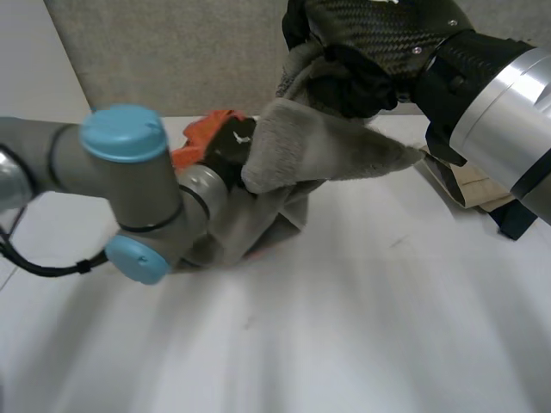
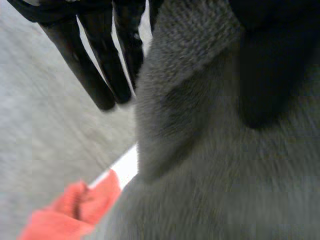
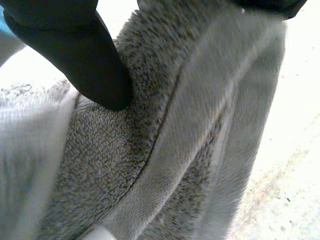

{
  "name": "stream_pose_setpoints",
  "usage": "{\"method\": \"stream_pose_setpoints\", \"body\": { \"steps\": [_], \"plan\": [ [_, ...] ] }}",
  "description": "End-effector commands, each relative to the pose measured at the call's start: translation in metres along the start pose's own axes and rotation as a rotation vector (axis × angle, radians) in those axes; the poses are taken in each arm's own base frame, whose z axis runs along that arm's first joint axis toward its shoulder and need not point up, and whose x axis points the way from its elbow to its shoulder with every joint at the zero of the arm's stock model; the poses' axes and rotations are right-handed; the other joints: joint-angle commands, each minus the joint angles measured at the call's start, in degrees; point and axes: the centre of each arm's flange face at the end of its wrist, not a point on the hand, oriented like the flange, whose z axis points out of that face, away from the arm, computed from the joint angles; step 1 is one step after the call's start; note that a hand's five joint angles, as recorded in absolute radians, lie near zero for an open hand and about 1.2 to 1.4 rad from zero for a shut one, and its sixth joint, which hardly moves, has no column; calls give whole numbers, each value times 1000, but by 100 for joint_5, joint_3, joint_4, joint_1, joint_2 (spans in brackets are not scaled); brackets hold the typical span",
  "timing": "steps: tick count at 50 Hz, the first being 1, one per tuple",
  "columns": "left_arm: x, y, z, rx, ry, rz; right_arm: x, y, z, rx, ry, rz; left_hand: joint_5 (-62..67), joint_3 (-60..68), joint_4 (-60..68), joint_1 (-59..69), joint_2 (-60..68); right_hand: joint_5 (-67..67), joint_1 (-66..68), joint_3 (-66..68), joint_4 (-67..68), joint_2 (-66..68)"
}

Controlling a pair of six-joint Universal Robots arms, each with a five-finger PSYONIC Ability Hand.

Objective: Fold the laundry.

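The right robot hand (image 1: 370, 52) pinches the grey towel (image 1: 327, 146) tight, up above the orange cloth (image 1: 191, 157). The towel hangs down long. The left robot hand (image 2: 107, 60), fingers straight, is beside it, nearer the orange cloth.

Head view looks down on table (image 1: 344, 327); both wrist views close on grey towel (image 3: 150, 150), shared by all.

Right hand (image 1: 362, 64) grips grey towel (image 1: 318, 146) lifted above white table (image 1: 344, 327); orange cloth (image 1: 207, 138) behind
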Motion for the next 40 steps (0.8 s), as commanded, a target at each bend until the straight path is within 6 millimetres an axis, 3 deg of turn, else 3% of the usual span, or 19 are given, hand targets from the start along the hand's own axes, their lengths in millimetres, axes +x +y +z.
{"method": "stream_pose_setpoints", "body": {
  "steps": [1,2,7,9,10,14,17,19,23,29,31,35,40],
  "plan": [
    [-7,12,8,-66,-81,2,24,29,12,-54,91,11,3638,3474,3587,3131,3466,1391,1736,1215,1138,1292],
    [-25,5,9,-61,-180,4,30,41,18,-82,114,11,3638,3474,3587,3131,3466,1391,1736,1215,1138,1292],
    [-68,-38,-5,2,-419,-9,55,75,37,-163,219,-27,3638,3474,3587,3131,3466,1391,1736,1215,1138,1292],
    [-72,-56,-12,41,-437,-15,63,85,44,-183,264,-38,3638,3474,3587,3131,3466,1391,1736,1215,1138,1292],
    [-73,-74,-20,83,-436,-22,70,91,50,-198,306,-55,3638,3474,3587,3131,3466,1391,1736,1215,1138,1292],
    [-70,-106,-47,150,-429,-40,83,101,66,-212,394,-96,3638,3474,3587,3131,3466,1391,1736,1215,1138,1292],
    [-56,-116,-73,157,-428,-59,88,104,77,-204,432,-119,3638,3474,3587,3131,3466,1391,1736,1215,1138,1292],
    [-46,-115,-89,138,-422,-68,87,104,82,-194,437,-121,3638,3474,3587,3131,3466,1391,1736,1215,1138,1292],
    [2,-88,-134,42,-337,-71,79,100,91,-162,418,-124,3638,3474,3587,3131,3466,1391,1736,1215,1138,1292],
    [79,-32,-154,-62,-107,-51,59,91,95,-127,356,-117,3606,3443,3556,3100,3434,1391,1736,1215,1138,1292],
    [100,-18,-155,-109,-43,-81,49,89,96,-123,324,-111,725,562,675,219,553,1391,1736,1215,1138,1292],
    [104,-7,-147,-184,-39,-129,36,93,94,-139,282,-102,-1891,-2054,-1941,-2398,-2063,1391,1736,1215,1138,1292],
    [70,-23,-132,-194,-142,-213,30,96,90,-154,255,-101,-3357,-3520,-3407,-3863,-3529,1391,1736,1215,1138,1292]
  ]
}}
